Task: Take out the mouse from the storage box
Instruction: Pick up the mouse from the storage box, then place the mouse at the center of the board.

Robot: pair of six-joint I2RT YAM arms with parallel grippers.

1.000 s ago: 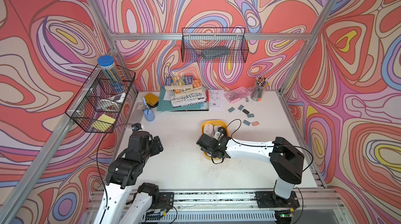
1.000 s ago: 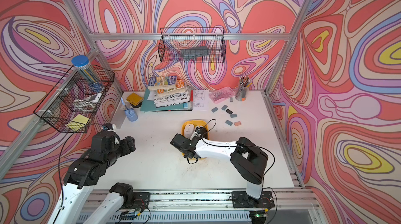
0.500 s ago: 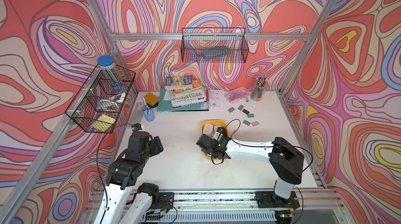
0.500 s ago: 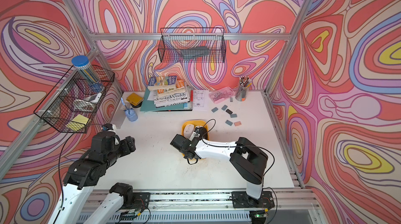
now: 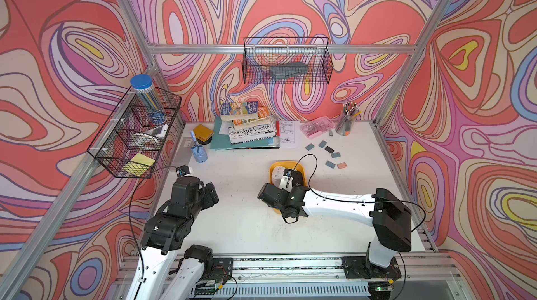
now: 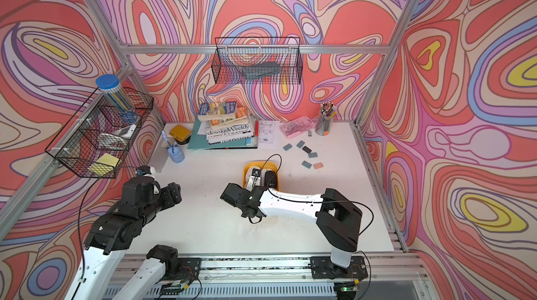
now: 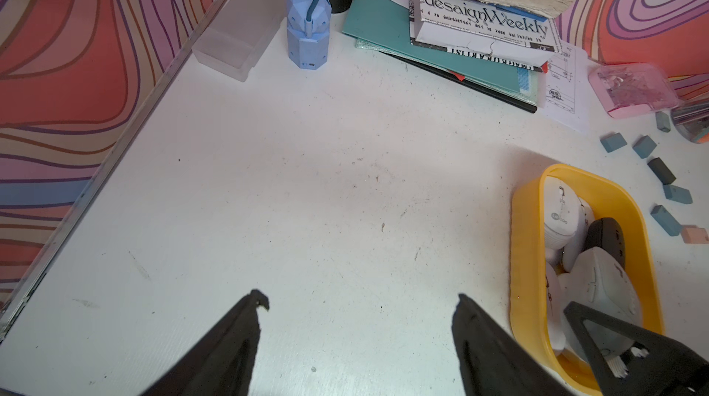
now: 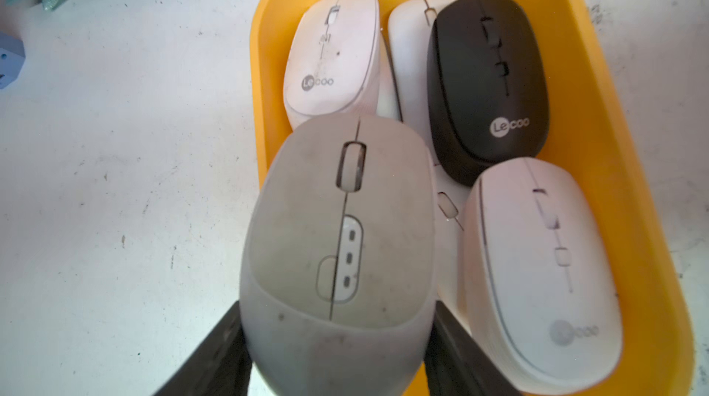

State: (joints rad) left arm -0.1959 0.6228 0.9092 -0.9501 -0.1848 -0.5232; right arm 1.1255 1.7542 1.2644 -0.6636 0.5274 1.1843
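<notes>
Gripping the grey mouse (image 8: 337, 244) by its two sides, your right end effector (image 8: 337, 313) has its black fingers (image 8: 222, 344) pressed against the shell, so treat it as closed on that mouse. The mouse is at the end of the yellow box (image 8: 598, 114) nearest the robot. It rides higher than the others, and its edge covers part of the box's rim in the right wrist view. You cannot tell from these views whether it has come clear of the mice beneath it. Farther back in the box lie a black mouse (image 8: 487, 83) and several white mice (image 8: 333, 56), one of them just beside the grey one.

In both top views the yellow box (image 5: 272, 170) (image 6: 246, 167) stands on the table (image 5: 241, 226), about in the middle, with the right arm reaching over its near end.

Your left end effector (image 7: 356, 298) is open, its two fingers spread wide above bare table and holding nothing. It is well apart from the box.

Compared with a second ago, you will find very little changed in the top views. Both arms sit in almost the same places, the right one is still over the near end of the box, and the box itself has not shifted on the table. The earlier views are too small to show how the right fingers stood.
</notes>
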